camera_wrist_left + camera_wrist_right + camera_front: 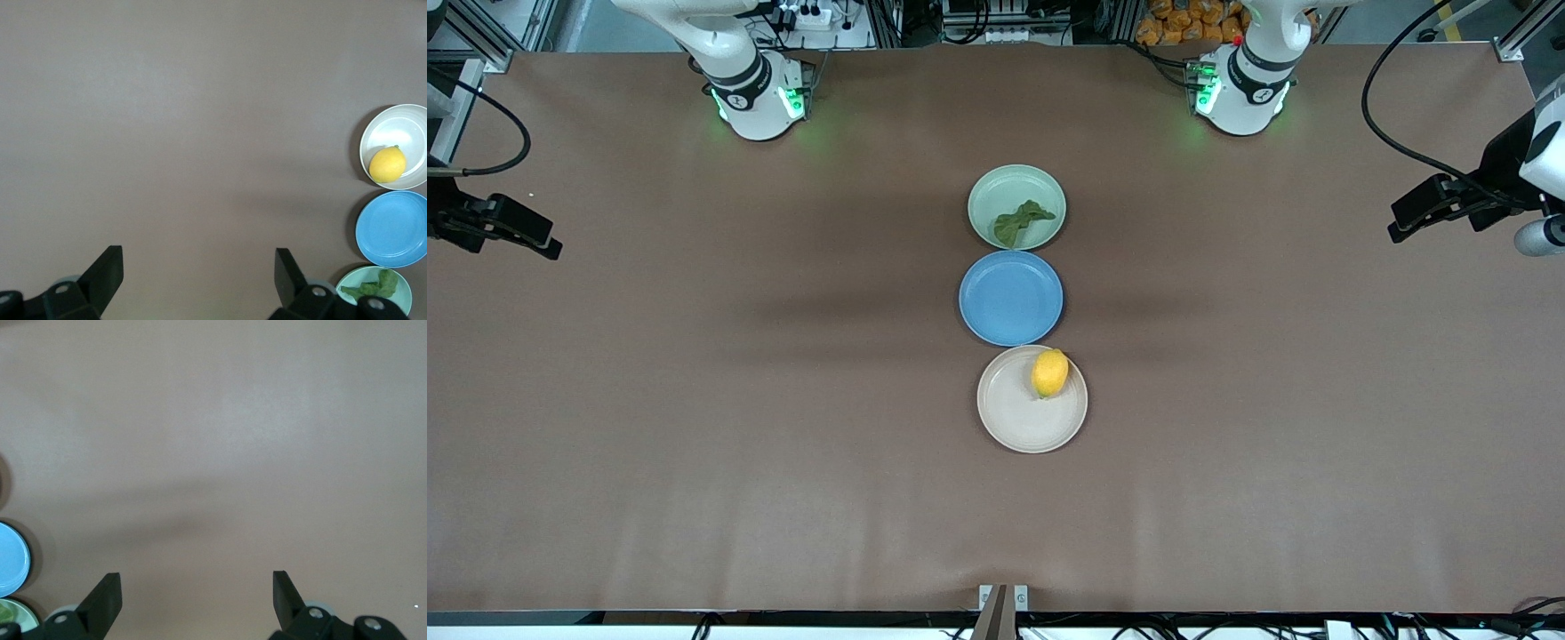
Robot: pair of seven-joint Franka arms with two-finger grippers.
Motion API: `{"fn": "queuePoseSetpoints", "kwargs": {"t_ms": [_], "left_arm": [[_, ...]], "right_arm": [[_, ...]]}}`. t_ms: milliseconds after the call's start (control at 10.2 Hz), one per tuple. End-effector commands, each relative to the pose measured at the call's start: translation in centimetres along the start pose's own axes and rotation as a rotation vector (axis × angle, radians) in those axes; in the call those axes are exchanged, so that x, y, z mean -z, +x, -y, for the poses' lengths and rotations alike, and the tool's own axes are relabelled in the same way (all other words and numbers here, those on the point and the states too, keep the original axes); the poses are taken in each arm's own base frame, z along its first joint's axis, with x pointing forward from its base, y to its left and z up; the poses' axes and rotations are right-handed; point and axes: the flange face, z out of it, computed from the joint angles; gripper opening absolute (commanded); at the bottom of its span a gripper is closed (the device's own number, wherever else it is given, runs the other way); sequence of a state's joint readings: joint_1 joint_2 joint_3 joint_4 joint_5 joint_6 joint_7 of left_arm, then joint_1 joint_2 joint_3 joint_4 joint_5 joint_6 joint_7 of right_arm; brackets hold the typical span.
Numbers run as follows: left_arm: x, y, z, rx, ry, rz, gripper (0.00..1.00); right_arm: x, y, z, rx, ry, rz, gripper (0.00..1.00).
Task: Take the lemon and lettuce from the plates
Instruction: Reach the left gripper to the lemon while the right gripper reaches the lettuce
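Note:
The lemon point(1049, 372) point(387, 165) lies on the beige-white plate point(1018, 416) point(408, 127), the plate nearest the front camera. The lettuce point(1023, 222) point(370, 288) lies on the mint green plate point(996, 188) point(400, 303), the one farthest from it. My left gripper point(1409, 220) point(199, 267) hangs open and empty over bare table toward the left arm's end. My right gripper point(525, 233) point(197, 587) hangs open and empty over bare table toward the right arm's end. Both are well apart from the plates.
A blue plate point(1010, 298) point(392, 229) point(10, 560) with nothing on it sits between the two other plates, touching both. The three form a row down the middle of the brown table point(694, 400).

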State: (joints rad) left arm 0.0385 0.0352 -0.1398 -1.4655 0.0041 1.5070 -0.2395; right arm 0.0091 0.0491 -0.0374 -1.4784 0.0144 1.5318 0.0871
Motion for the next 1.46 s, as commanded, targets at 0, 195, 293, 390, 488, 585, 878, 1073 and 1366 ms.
{"fn": "queuePoseSetpoints", "kwargs": {"t_ms": [0,195,293,390,488,585,878,1073,1366], "left_arm": [[0.7,-0.5,0.4,-0.022,0.018,-0.006,1.0],[0.6,-0.4,0.4,-0.018,0.014,-0.002,1.0],[0.1,-0.2,0.0,-0.027,0.015,0.006,1.0],[-0.4,-0.2,-0.8,-0.041,0.006,0.016,1.0],[-2.4,0.8,-2.6,-0.065,-0.02,0.042,1.0],[-4.1,1.8,-5.6,-0.09,-0.052,0.023,1.0],[-11.0,4.9,-14.0,-0.106,-0.187,-0.015,1.0],[-15.5,6.2,-18.4,-0.076,-0.342,0.0,1.0],[-21.9,5.1,-26.8,-0.149,-0.381,-0.055,1.0]], "right_arm": [[0.3,0.2,0.2,0.011,-0.008,-0.002,1.0],[0.3,0.1,0.2,0.011,-0.009,-0.001,1.0],[0.2,0.1,0.3,0.004,-0.001,0.003,1.0],[-0.3,0.3,0.6,0.004,0.006,0.01,1.0],[-0.9,0.5,1.8,0.02,0.009,0.016,1.0],[-2.0,0.9,3.0,0.022,0.006,0.033,1.0],[-6.4,1.4,8.2,-0.071,0.017,-0.002,1.0],[-11.3,-0.1,14.5,-0.214,0.033,-0.018,1.0],[-19.3,-4.6,24.0,-0.391,0.065,-0.011,1.0]]}}
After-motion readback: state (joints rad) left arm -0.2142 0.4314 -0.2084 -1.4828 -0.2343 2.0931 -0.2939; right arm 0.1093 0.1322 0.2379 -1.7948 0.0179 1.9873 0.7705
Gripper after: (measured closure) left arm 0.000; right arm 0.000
